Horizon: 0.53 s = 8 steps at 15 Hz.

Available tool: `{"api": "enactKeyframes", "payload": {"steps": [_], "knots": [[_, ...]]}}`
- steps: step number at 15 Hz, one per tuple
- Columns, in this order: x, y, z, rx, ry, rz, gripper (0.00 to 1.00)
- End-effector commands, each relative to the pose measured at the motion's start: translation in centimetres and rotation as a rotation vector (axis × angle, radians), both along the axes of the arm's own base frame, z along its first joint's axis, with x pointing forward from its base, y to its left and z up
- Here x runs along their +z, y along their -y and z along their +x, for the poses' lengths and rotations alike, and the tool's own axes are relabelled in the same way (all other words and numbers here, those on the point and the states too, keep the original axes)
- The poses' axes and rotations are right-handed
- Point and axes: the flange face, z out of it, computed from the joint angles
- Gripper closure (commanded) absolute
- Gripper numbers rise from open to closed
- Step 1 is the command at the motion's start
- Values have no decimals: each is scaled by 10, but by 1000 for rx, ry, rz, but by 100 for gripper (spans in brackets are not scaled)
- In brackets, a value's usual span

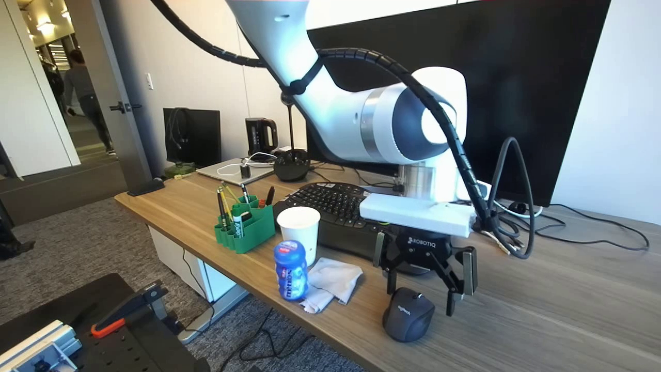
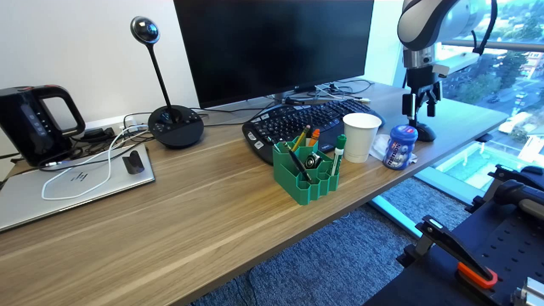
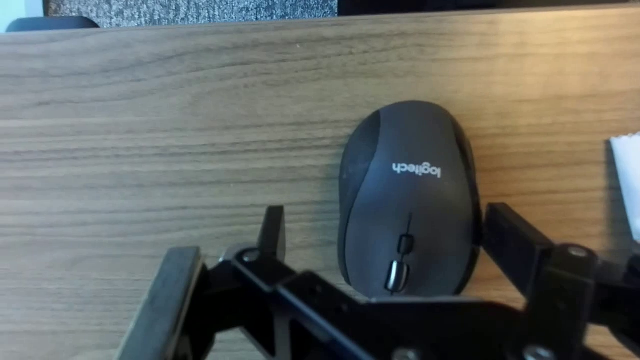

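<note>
Right of centre in the wrist view, the mouse (image 3: 412, 200) lies on the table (image 3: 175, 125), neither gripped nor lifted; near its lower end the gripper (image 3: 387, 225) stands wide and empty.

In the wrist view, free worktop (image 3: 150, 160) spreads over the left half of the frame, and a gap separates the jaw there from the mouse (image 3: 415, 200); at the mouse's right side the other jaw leaves next to no room, contact unclear. A white cloth (image 3: 631, 182) blocks the far right edge. In an exterior view, keyboard (image 1: 330, 204), paper cup (image 1: 304, 227) and blue bottle (image 1: 290, 274) crowd the centre, while open worktop runs into the lower right corner.
</note>
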Motion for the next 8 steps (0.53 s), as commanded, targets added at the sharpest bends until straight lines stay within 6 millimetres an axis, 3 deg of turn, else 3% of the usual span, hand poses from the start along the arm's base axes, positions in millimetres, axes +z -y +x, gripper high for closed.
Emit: {"api": "enactKeyframes", "payload": {"steps": [1,8], "knots": [[12,7,-8,18,31,25,0],[22,14,-33,-8,49,2,0]]}}
